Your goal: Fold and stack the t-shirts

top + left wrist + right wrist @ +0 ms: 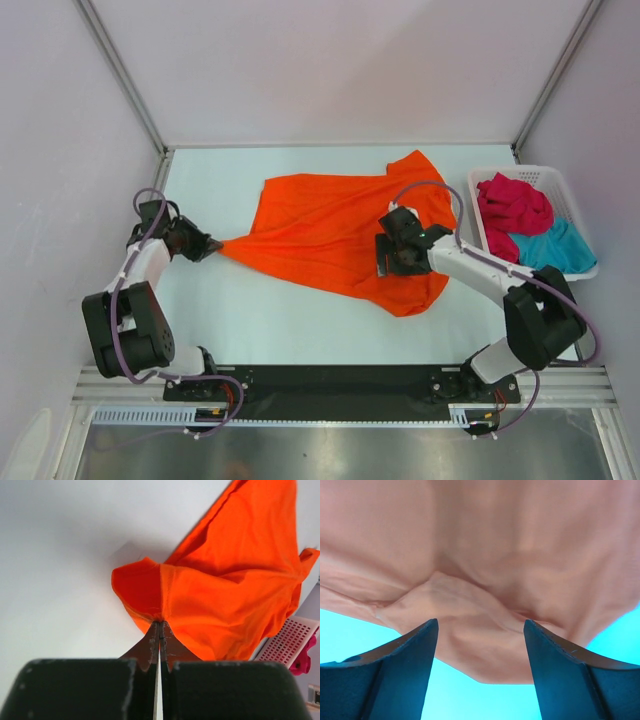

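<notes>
Three t-shirts are in sight, and only one is out on the tabletop. That is the orange t-shirt, which lies spread across the middle. One sleeve reaches toward the far right corner and its left end is drawn out to a point toward the left edge.

My left gripper has that point. In the left wrist view the left gripper has its fingers pressed together on a pinch of cloth. The orange t-shirt fans out beyond the tips, up and to the right.

My right gripper sits over the shirt's right half, close to its near hem. In the right wrist view the right gripper has its two fingers standing wide apart with nothing clamped. A raised wrinkle of the orange t-shirt runs through the gap between them. The shirt's edge shows just below the tips, with bare tabletop past it. I cannot tell whether the tips touch the cloth.

The white lattice basket stands at the right edge. The crimson t-shirt is bunched in its far part and the teal t-shirt in its near part. Both lie well apart from either gripper.
</notes>
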`<action>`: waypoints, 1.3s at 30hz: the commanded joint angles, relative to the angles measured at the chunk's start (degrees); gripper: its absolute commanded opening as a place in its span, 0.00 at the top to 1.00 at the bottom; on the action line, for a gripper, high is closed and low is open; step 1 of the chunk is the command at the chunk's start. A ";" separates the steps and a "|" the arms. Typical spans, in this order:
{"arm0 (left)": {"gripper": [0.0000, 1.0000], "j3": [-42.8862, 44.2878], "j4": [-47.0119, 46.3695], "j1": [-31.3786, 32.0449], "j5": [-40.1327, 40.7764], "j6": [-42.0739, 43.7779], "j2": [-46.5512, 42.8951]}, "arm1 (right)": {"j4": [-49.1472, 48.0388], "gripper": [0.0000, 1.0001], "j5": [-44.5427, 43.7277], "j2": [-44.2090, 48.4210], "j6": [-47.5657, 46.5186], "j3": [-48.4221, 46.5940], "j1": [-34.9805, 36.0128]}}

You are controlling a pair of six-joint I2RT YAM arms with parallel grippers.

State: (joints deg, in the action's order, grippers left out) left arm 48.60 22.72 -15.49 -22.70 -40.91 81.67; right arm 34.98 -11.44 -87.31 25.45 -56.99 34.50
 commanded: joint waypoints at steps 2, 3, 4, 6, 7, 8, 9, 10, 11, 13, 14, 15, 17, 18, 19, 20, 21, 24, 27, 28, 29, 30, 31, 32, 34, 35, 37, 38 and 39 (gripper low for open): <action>1.00 2.64 2.15 0.19 -0.77 0.83 -3.27 | 2.90 0.24 -3.06 6.18 -0.67 1.36 -2.86; 1.00 2.64 2.07 0.19 -0.77 0.83 -3.53 | 3.59 0.24 -3.23 7.32 -0.75 1.71 -3.03; 1.00 2.55 2.06 0.11 -1.12 0.83 -3.62 | 3.95 0.24 -3.50 7.94 -0.76 1.97 -3.56; 1.00 2.55 2.15 0.10 -1.21 0.91 -3.80 | 4.30 0.23 -3.41 9.69 -0.58 3.37 -4.00; 1.00 2.38 2.07 0.02 -1.29 0.92 -3.97 | 4.22 0.23 -3.24 10.14 -0.41 3.90 -4.26; 1.00 2.29 2.06 0.02 -1.38 0.92 -3.97 | 4.13 0.23 -2.89 10.49 -0.32 5.04 -4.35; 1.00 2.29 2.15 0.02 -1.38 1.00 -4.06 | 3.87 0.23 -2.36 10.93 -0.14 5.48 -4.35; 1.00 2.20 2.07 -0.07 -1.64 1.00 -4.06 | 3.78 0.23 -2.01 10.93 0.21 6.10 -4.35; 1.00 2.11 1.98 -0.16 -1.73 1.09 -4.06 | 3.17 0.23 -1.66 10.93 0.56 6.97 -4.35; 1.00 1.85 1.80 -0.33 -2.00 1.09 -4.06 | 2.64 0.23 -0.60 10.58 0.91 7.86 -4.27; 1.00 1.85 1.80 -0.33 -2.09 1.18 -4.15 | 1.94 0.23 -0.25 10.41 1.18 8.56 -4.18; 1.00 1.85 1.71 -0.33 -2.09 1.27 -4.15 | 1.58 0.23 0.10 10.32 1.35 8.83 -4.18; 1.00 1.68 1.71 -0.51 -2.17 1.44 -4.06 | 0.62 0.23 0.37 9.53 1.44 9.27 -4.18; 1.00 1.67 1.71 -0.60 -2.26 1.44 -4.06 | 0.53 0.23 0.54 9.26 1.36 9.53 -4.18; 1.00 1.59 1.63 -0.69 -2.26 1.44 -3.97 | -0.08 0.23 0.63 8.48 1.35 9.71 -4.18; 1.00 1.59 1.54 -0.69 -2.44 1.53 -3.89 | -0.35 0.23 0.72 8.12 1.35 9.79 -4.18; 1.00 1.50 1.54 -0.69 -2.35 1.53 -3.80 | -0.61 0.23 0.98 7.60 1.35 9.88 -4.18; 1.00 1.41 1.27 -0.77 -2.44 1.53 -3.62 | -1.58 0.24 1.68 6.45 1.35 10.06 -4.09; 1.00 1.50 1.01 -0.86 -2.70 1.53 -3.36 | -2.37 0.26 2.30 5.48 1.35 10.15 -4.09; 1.00 1.41 1.10 -0.95 -2.70 1.53 -3.36 | -2.64 0.27 2.48 5.48 1.35 10.32 -4.00; 1.00 1.41 0.92 -1.04 -2.79 1.62 -3.36 | -2.64 0.28 2.65 5.31 1.44 10.41 -4.00; 1.00 1.41 1.10 -1.21 -2.79 1.62 -3.36 | -2.81 0.29 2.65 5.39 1.36 10.50 -3.92; 1.00 1.41 1.01 -1.13 -2.70 1.62 -3.44 | -3.08 0.30 2.83 5.39 1.35 10.67 -3.92; 1.00 1.41 1.01 -1.21 -2.79 1.71 -3.27 | -2.99 0.32 3.00 5.48 1.35 10.76 -3.92; 1.00 1.41 1.01 -1.21 -2.79 1.71 -3.27 | -3.34 0.39 3.27 5.92 1.18 11.11 -3.92; 1.00 1.41 1.01 -1.30 -2.79 1.71 -3.18 | -3.52 0.49 3.62 6.09 1.18 11.29 -3.83; 1.00 1.24 0.92 -1.30 -2.88 1.79 -3.01 | -3.78 0.60 3.97 6.62 0.92 11.55 -3.92; 1.00 1.24 0.84 -1.30 -2.88 1.79 -3.09 | -4.04 0.73 4.58 6.80 0.83 11.73 -3.92; 1.00 1.15 0.75 -1.39 -2.88 1.79 -3.09 | -4.13 0.81 4.67 6.89 0.74 11.82 -3.83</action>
State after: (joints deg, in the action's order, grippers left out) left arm 49.50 24.69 -16.21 -24.49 -40.38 79.66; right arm 32.69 -7.99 -81.89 26.09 -45.69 30.30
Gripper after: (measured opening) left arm 0.005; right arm 0.324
